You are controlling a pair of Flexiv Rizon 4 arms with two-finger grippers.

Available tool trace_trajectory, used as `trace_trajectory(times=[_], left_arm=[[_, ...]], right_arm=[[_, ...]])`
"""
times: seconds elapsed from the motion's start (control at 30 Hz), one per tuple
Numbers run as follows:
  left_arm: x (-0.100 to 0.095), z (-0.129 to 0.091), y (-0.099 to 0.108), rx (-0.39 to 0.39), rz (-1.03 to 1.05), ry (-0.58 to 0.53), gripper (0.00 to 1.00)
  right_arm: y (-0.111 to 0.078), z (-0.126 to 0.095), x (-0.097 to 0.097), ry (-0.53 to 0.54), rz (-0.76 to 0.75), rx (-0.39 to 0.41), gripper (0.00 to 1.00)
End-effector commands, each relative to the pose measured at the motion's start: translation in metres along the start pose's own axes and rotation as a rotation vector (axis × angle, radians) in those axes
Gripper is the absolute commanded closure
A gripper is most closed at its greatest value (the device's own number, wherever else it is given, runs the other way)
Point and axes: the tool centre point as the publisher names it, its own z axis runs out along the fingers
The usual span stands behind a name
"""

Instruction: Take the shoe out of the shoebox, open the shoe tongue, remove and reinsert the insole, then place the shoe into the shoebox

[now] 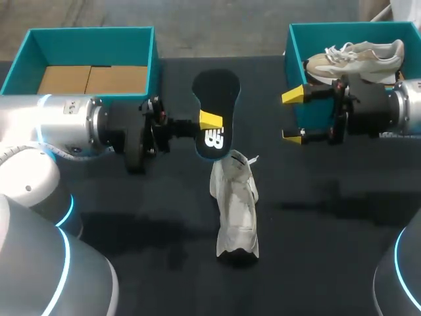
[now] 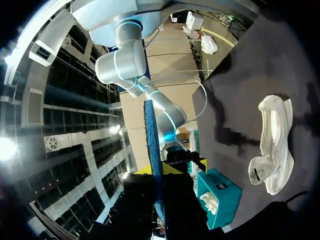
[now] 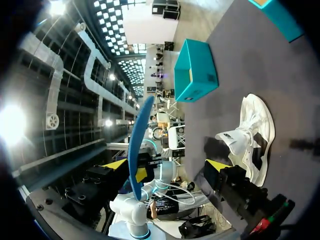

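My left gripper (image 1: 209, 122) is shut on a black insole (image 1: 214, 99), holding it above the table's middle. In the left wrist view the insole (image 2: 153, 150) stands edge-on between the yellow tips of the left gripper (image 2: 159, 172). A white shoe (image 1: 235, 207) lies on the black table just in front of the insole, toe toward the back; it also shows as the shoe (image 2: 274, 145) and the shoe (image 3: 252, 135). My right gripper (image 1: 293, 116) hangs open and empty in front of the right teal shoebox (image 1: 299, 33). In its own view the right gripper (image 3: 167, 166) faces the insole (image 3: 137, 145).
A second, beige shoe (image 1: 358, 58) rests in the right shoebox. A left teal box (image 1: 92, 36) at the back left holds cardboard; it shows as the box (image 3: 197, 70). The right box (image 2: 217, 197) appears beyond the held insole.
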Motion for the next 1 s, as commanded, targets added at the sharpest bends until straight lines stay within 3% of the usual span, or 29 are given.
trace_trajectory(times=[0.03, 0.13, 0.73, 1.0], left_arm=[[0.027, 0.008, 0.005, -0.025, 0.039, -0.068, 1.00], [0.043, 0.012, 0.011, -0.032, 0.069, -0.092, 1.00], [0.044, 0.012, 0.012, -0.033, 0.068, -0.097, 1.00], [0.054, 0.010, 0.016, 0.012, 0.109, -0.006, 1.00]], right_arm=[[0.000, 0.001, 0.000, 0.000, -0.001, -0.002, 0.00], [0.000, 0.001, 0.000, 0.000, -0.001, -0.002, 0.00], [0.000, 0.001, 0.000, 0.000, -0.001, -0.002, 0.00], [0.000, 0.001, 0.000, 0.000, -0.001, -0.002, 0.00]])
